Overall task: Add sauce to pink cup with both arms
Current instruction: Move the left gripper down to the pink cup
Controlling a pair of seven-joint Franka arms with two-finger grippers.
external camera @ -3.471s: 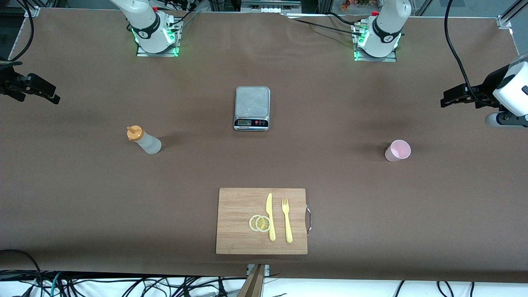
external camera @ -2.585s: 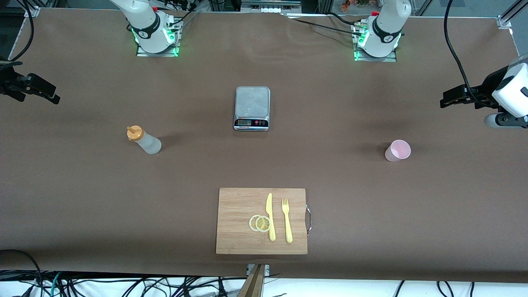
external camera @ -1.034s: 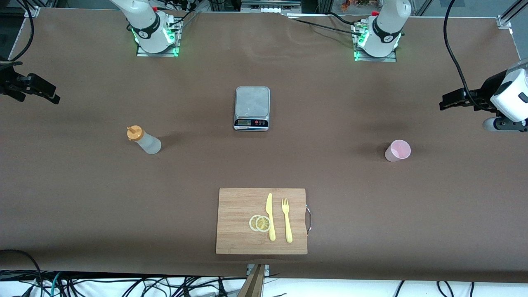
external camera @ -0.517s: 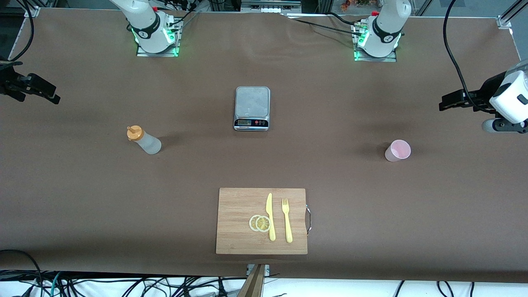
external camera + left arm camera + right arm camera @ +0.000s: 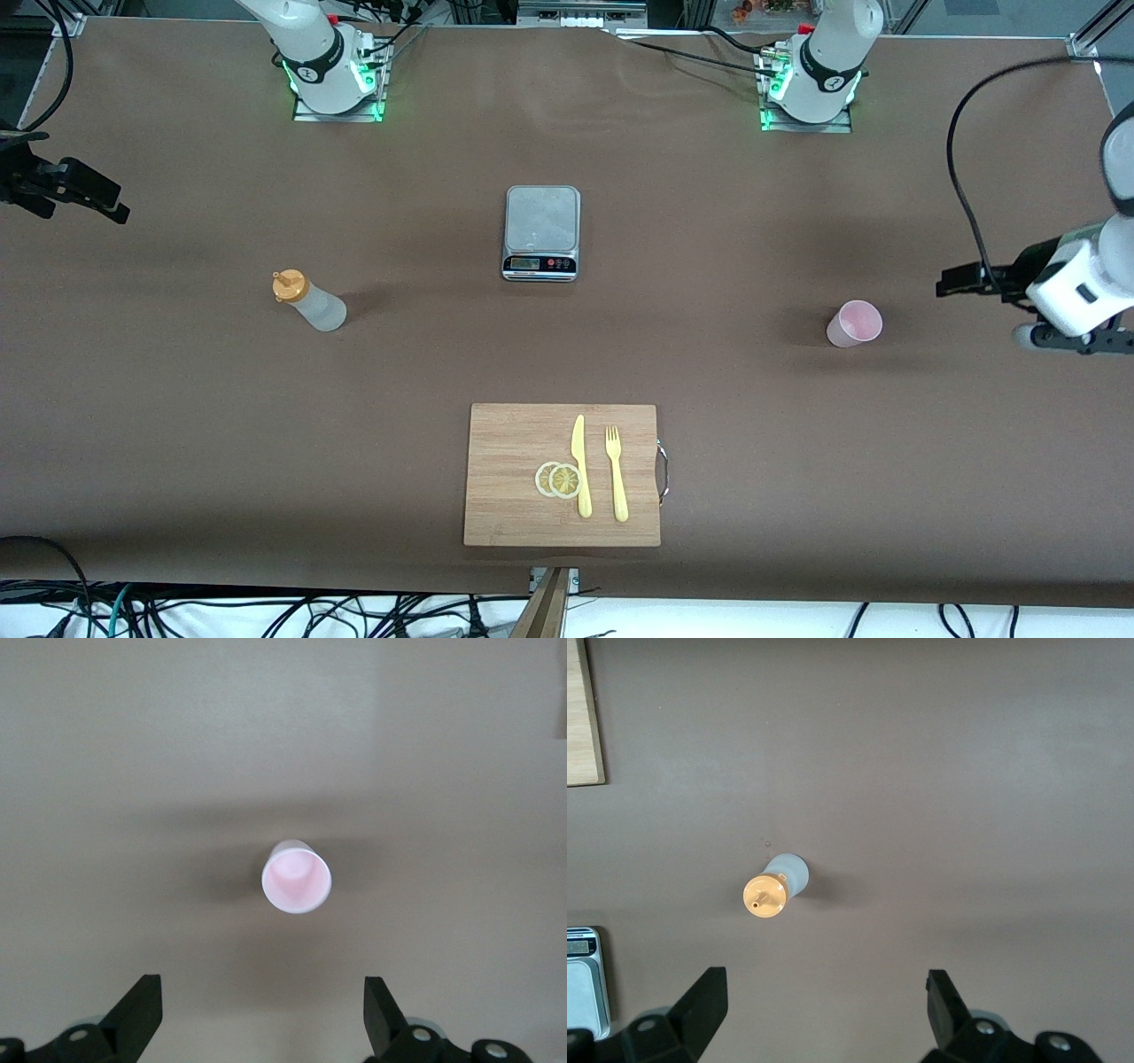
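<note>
The pink cup [image 5: 855, 323] stands upright and empty on the table toward the left arm's end; it also shows in the left wrist view [image 5: 296, 878]. My left gripper [image 5: 952, 285] is open, in the air beside the cup toward the table's end, clear of it; its fingers frame bare table in the left wrist view [image 5: 263, 1014]. The sauce bottle [image 5: 308, 301], whitish with an orange cap, stands toward the right arm's end and shows in the right wrist view [image 5: 776, 886]. My right gripper [image 5: 93, 199] waits open at the table's edge, apart from the bottle [image 5: 828, 1010].
A kitchen scale [image 5: 541, 232] sits mid-table, farther from the front camera. A wooden cutting board [image 5: 514, 443] near the front edge carries lemon slices [image 5: 558, 479], a yellow knife [image 5: 580, 465] and a yellow fork [image 5: 616, 472].
My left gripper has dropped lower but stays well above the pink cup, still apart from it. The right arm, cup and bottle have not moved.
</note>
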